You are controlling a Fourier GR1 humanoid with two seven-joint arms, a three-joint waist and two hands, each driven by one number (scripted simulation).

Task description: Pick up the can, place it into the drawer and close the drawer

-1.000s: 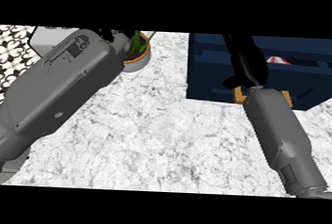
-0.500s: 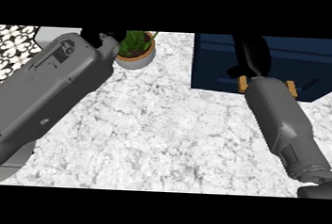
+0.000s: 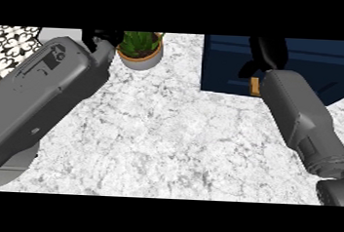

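The dark blue drawer fills the upper right of the head view and shows only flat dark faces. No can is in sight. My right hand lies against the drawer, fingers straight and pointing away from me, thumb out to the left. A small tan piece shows on the drawer beside the right wrist. My left hand is at the top left, cut off by the view's upper edge, just left of the plant.
A small potted plant in a grey pot with an orange-brown rim stands at the top centre, between the two arms. White marble counter spreads across the middle. A black-and-white patterned surface shows at the far left edge.
The drawer's open inside, with something pink in it, showed one second ago; now only flat blue faces show. My right hand has gone farther forward with the drawer, and the view has shifted.
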